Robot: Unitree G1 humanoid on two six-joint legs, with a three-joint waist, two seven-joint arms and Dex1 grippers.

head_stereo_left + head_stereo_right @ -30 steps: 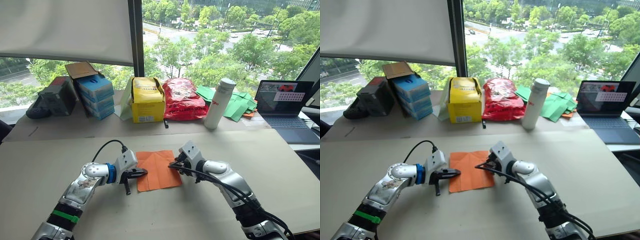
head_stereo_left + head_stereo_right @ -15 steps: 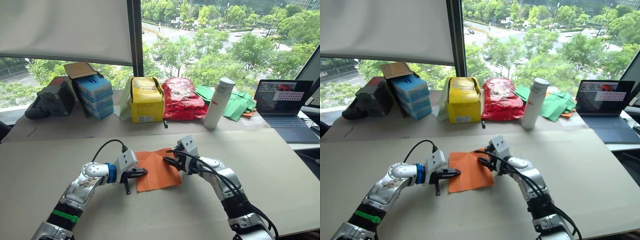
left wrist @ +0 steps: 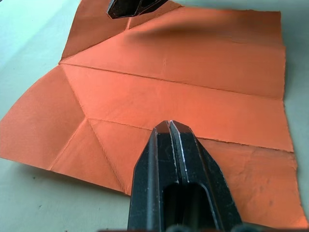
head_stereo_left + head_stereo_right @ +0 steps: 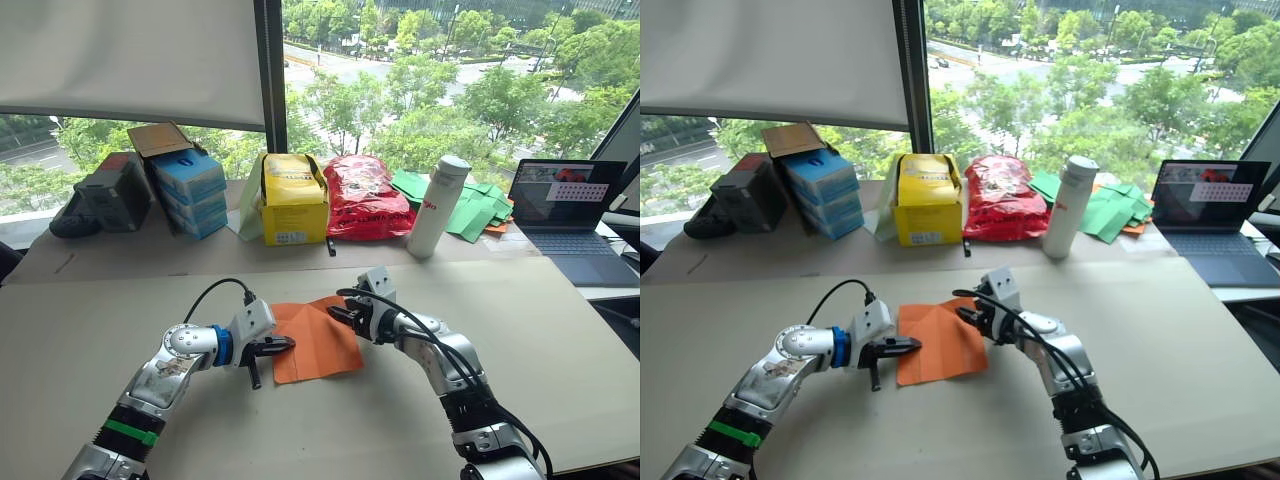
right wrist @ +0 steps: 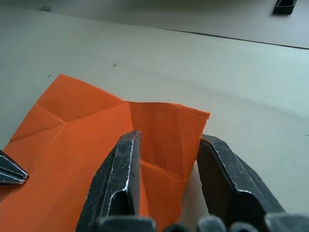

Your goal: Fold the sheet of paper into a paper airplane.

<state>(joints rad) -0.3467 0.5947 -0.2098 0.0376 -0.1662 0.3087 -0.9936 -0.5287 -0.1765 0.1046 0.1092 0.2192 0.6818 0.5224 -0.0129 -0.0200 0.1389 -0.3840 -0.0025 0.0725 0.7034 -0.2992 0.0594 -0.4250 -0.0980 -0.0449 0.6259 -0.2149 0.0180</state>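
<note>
In the left wrist view the left gripper (image 3: 169, 126) covers the lower middle of the sheet of paper (image 3: 193, 92), so we cannot see the paper under it. At the top of that frame a dark tip is cut off by the edge. In the right wrist view the jaws of the right gripper (image 5: 166, 145) hide the near part of the raised corner. At the right edge of the left eye view the laptop (image 4: 570, 205) is partly cut off, and its screen is too small to read.
</note>
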